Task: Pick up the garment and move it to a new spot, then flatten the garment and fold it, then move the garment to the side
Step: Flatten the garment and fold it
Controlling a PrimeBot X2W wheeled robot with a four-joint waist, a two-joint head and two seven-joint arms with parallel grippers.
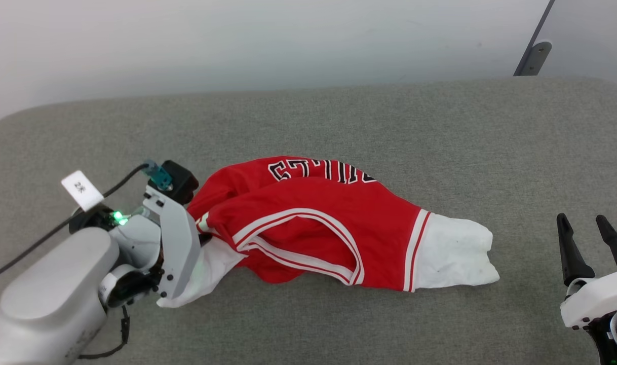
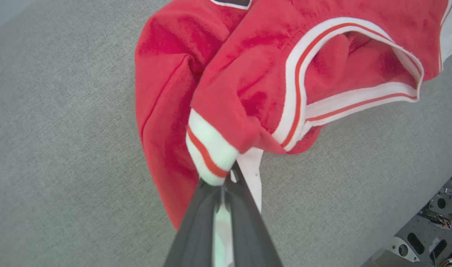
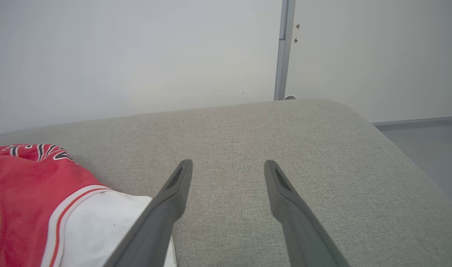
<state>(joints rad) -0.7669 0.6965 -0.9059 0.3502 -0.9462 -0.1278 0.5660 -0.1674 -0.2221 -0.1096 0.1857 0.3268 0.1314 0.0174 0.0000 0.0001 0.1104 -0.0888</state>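
Observation:
The garment (image 1: 334, 223), a red jersey with white sleeves, striped trim and black-white lettering, lies crumpled mid-table. My left gripper (image 2: 226, 178) is shut on the garment (image 2: 248, 81) at the striped armhole trim and white sleeve on its left end; in the head view the gripper (image 1: 199, 230) is mostly hidden behind its own wrist. My right gripper (image 1: 589, 235) stands open at the lower right, nothing between its fingers. In the right wrist view it (image 3: 228, 167) hovers over bare table, its left finger beside the garment's (image 3: 36, 200) white sleeve.
The grey fabric-covered table (image 1: 339, 116) has rounded far corners and a pale wall behind it. A metal post (image 1: 534, 53) stands at the back right. A black cable with a white tag (image 1: 81, 190) runs off my left wrist.

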